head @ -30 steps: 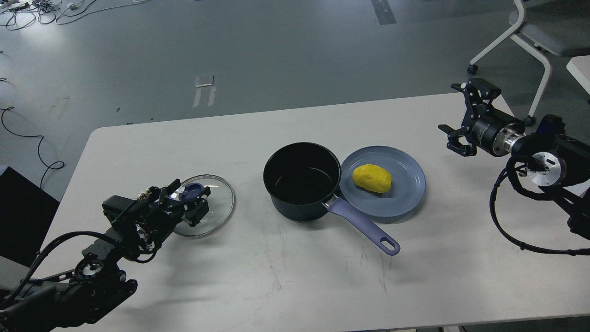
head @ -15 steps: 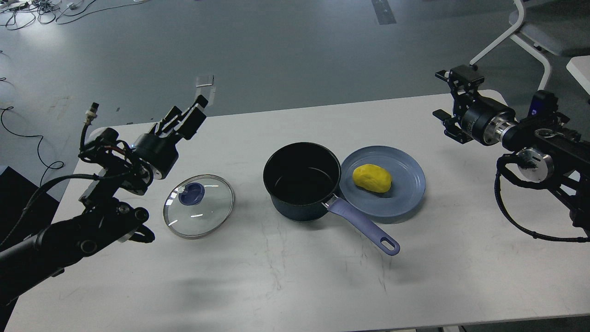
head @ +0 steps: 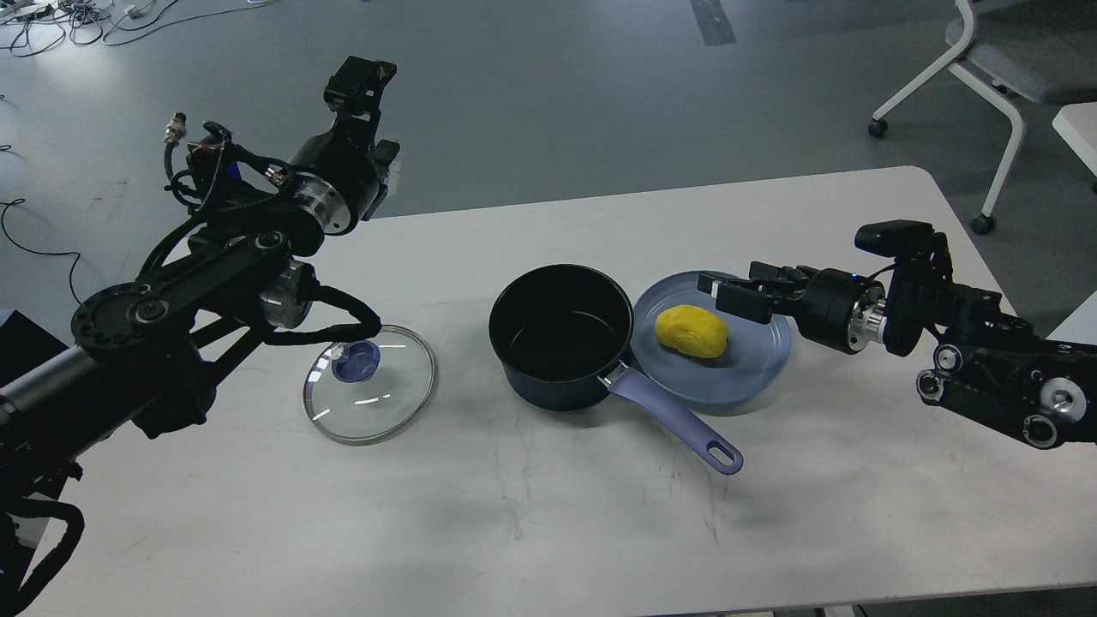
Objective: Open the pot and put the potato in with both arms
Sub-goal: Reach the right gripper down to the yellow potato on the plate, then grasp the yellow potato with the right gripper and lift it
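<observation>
The dark navy pot [head: 561,338] stands open at the table's middle, its lavender handle [head: 677,422] pointing to the front right. Its glass lid [head: 370,383] with the purple knob [head: 357,361] lies flat on the table to the left. The yellow potato [head: 692,332] lies on the light-blue plate [head: 763,360] just right of the pot. My right gripper [head: 722,293] is open, low over the plate's far rim, its fingers pointing left, just right of the potato and apart from it. My left gripper [head: 374,120] is open and empty, raised high over the table's far left edge.
The white table [head: 548,514] has bare room in front of the pot. My left arm's cable loop [head: 343,317] hangs just above the lid's far rim. A white chair [head: 994,60] and another table's corner [head: 1078,128] stand at the back right.
My left gripper moved away from the lid's knob and rose up and back, leaving the lid on the table. My right gripper swung down and left to beside the potato.
</observation>
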Robot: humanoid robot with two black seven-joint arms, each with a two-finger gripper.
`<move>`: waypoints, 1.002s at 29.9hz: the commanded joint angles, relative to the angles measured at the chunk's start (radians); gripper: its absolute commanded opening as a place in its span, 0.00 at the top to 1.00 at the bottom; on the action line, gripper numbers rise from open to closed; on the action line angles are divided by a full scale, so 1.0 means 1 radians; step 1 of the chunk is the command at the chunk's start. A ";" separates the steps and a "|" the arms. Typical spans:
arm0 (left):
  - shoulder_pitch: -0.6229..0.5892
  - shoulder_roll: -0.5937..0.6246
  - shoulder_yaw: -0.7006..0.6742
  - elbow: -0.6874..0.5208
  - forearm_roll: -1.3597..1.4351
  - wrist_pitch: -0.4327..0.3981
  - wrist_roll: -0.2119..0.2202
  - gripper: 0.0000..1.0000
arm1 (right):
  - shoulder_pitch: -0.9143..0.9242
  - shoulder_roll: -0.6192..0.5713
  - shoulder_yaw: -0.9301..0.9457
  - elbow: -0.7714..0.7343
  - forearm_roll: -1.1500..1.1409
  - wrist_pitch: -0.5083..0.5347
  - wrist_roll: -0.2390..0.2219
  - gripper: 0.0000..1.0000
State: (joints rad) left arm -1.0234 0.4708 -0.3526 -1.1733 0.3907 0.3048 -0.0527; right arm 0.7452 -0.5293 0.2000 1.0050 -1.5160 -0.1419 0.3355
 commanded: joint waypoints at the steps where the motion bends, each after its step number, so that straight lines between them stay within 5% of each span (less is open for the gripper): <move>1: 0.017 -0.031 -0.008 0.004 0.011 -0.007 -0.001 0.02 | -0.004 0.008 -0.020 -0.048 -0.064 -0.033 0.005 0.03; 7: 0.048 -0.035 -0.009 0.006 0.057 -0.007 -0.013 0.02 | 0.017 0.100 -0.088 -0.193 -0.213 -0.171 0.014 0.04; 14: 0.068 -0.009 -0.009 0.006 0.117 -0.007 -0.084 0.02 | 0.049 0.170 -0.111 -0.198 -0.211 -0.177 0.026 0.04; 23: 0.074 0.000 -0.009 0.006 0.128 -0.006 -0.085 0.02 | 0.037 0.178 -0.189 -0.261 -0.211 -0.177 0.031 0.06; 30: 0.101 -0.003 -0.009 0.006 0.169 -0.004 -0.110 0.02 | 0.039 0.180 -0.217 -0.286 -0.211 -0.180 0.031 0.34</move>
State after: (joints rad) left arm -0.9311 0.4689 -0.3621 -1.1674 0.5517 0.3005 -0.1452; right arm 0.7823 -0.3498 -0.0152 0.7227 -1.7272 -0.3215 0.3667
